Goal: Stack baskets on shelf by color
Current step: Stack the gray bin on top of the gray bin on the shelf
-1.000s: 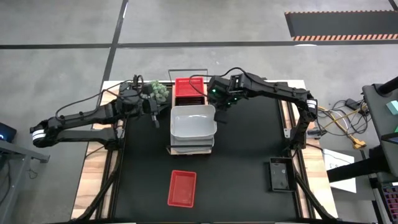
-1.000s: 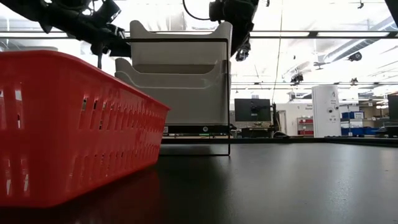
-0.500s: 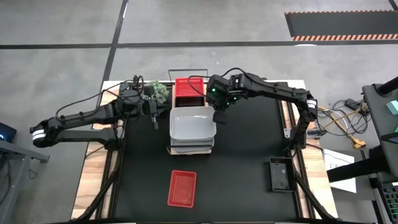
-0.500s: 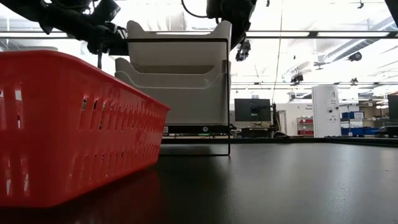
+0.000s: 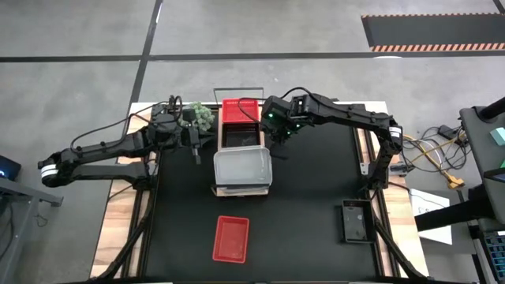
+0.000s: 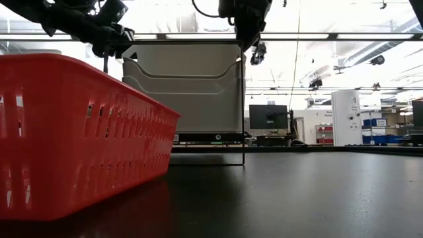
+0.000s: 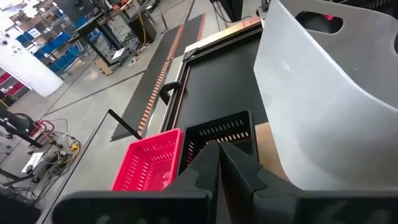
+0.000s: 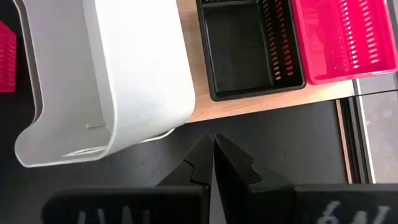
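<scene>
The light-wood shelf (image 5: 215, 189) runs near to far in the table's middle. On it stand a red basket (image 5: 241, 110) at the far end, a black basket (image 5: 241, 136) beside it, and a nested stack of white baskets (image 5: 243, 167) at the near end. Another red basket (image 5: 231, 238) lies on the table near the front edge. My left gripper (image 5: 196, 150) hangs shut just left of the shelf. My right gripper (image 5: 277, 147) hangs shut just right of the white stack's far corner. In the right wrist view its fingers (image 8: 213, 149) are over bare table beside the shelf's edge (image 8: 261, 104).
A green ball-shaped plant (image 5: 203, 116) sits by the shelf's far left corner, close to my left arm. A black basket (image 5: 353, 222) lies at the table's near right. The shelf's dark wire frame (image 5: 237, 90) stands at the far end. In the low view the near red basket (image 6: 73, 132) fills the foreground.
The top white basket, which stood raised and tilted above the white stack, has dropped down and now sits nested level in the stack, slightly nearer the table's near edge.
</scene>
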Robot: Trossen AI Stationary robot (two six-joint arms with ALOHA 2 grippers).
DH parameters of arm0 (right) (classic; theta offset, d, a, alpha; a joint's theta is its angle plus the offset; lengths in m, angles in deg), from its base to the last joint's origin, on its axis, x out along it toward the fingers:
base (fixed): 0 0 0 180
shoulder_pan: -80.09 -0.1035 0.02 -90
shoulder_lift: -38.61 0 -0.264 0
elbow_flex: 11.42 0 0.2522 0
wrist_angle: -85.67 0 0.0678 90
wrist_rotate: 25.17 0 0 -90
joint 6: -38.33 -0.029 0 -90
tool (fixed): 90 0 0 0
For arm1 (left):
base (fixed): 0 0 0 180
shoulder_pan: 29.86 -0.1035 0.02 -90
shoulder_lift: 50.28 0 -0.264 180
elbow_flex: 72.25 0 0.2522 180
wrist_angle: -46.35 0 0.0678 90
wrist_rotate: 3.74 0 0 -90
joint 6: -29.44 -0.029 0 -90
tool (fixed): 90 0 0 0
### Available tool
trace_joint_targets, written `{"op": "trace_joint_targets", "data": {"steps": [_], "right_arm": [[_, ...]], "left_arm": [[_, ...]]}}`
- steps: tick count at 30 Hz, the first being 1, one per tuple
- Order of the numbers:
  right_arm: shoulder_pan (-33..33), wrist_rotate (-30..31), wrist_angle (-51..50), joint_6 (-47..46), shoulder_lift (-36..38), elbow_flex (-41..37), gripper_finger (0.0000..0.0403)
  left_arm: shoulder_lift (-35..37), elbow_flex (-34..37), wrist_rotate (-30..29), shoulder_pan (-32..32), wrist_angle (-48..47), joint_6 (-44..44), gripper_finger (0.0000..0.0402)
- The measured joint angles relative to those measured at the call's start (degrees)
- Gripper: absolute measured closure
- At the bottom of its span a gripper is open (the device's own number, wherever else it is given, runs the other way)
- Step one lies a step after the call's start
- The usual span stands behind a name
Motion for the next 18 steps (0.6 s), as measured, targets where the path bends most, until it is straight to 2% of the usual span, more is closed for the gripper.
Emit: {"op": "trace_joint_targets", "data": {"steps": [5, 10, 18], "right_arm": [[-0.15, 0.16, 2.62, -0.06, 0.0, 0.27, 0.0394], [-1.31, -0.14, 6.63, 1.69, 0.35, 1.25, 0.0394], [-2.96, -0.44, 8.44, 2.49, 0.35, 1.31, 0.0394]], "left_arm": [[1.11, -0.13, 0.1, 0.05, -0.01, -0.92, 0.0402], [2.69, -0.15, 6.42, 0.09, 0.61, -0.96, 0.0402], [-0.89, 0.42, 6.54, 0.0, 1.33, -2.69, 0.0402]]}}
